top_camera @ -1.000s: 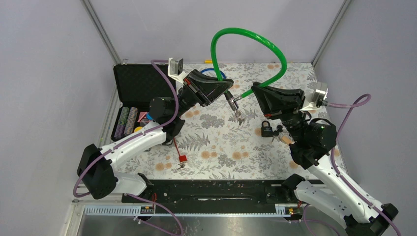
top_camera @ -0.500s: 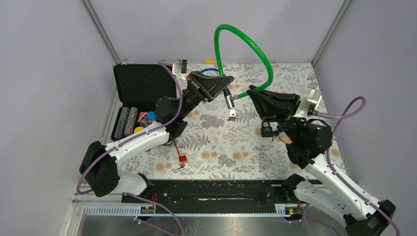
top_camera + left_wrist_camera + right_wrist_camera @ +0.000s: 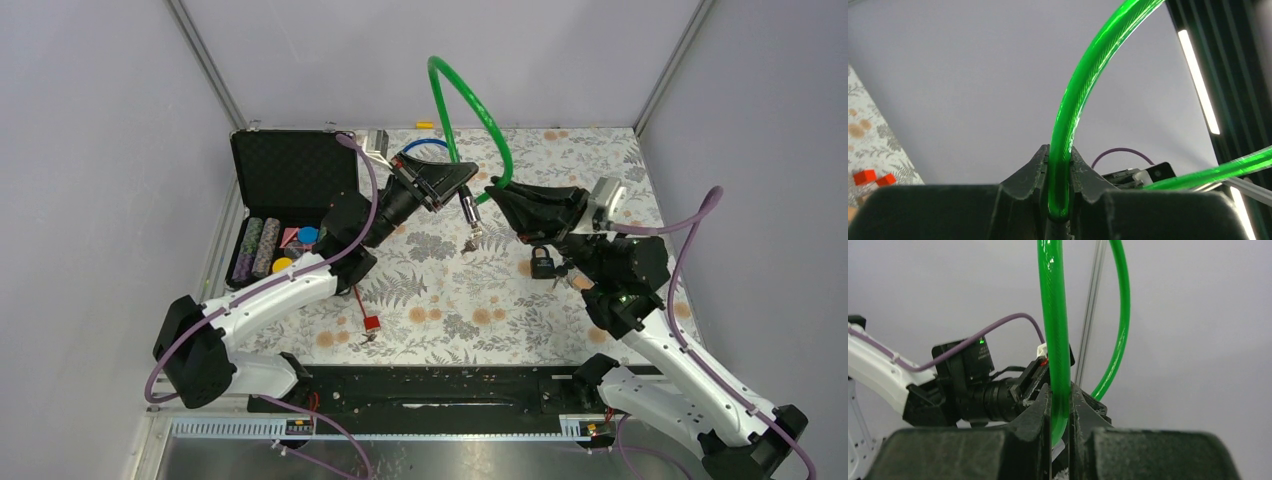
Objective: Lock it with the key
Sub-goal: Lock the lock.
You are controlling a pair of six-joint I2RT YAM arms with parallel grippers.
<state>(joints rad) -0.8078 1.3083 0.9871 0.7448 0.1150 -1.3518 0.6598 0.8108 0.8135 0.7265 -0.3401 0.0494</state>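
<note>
floral table (image 3: 440, 300); green cable (image 3: 1059, 160); key (image 3: 470, 243) blurred

Left gripper (image 3: 1059, 165), right gripper (image 3: 1060, 400): both clamped.

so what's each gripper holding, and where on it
Both grip the green cable: left gripper near its lock-head end, right gripper near the other end.

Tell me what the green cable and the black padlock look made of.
Green cable: glossy, translucent plastic sleeve; highlights run along it, and a twisted core, probably wire, seems to show through. Black padlock: matte dark body, painted metal or plastic; too small to tell.
</note>
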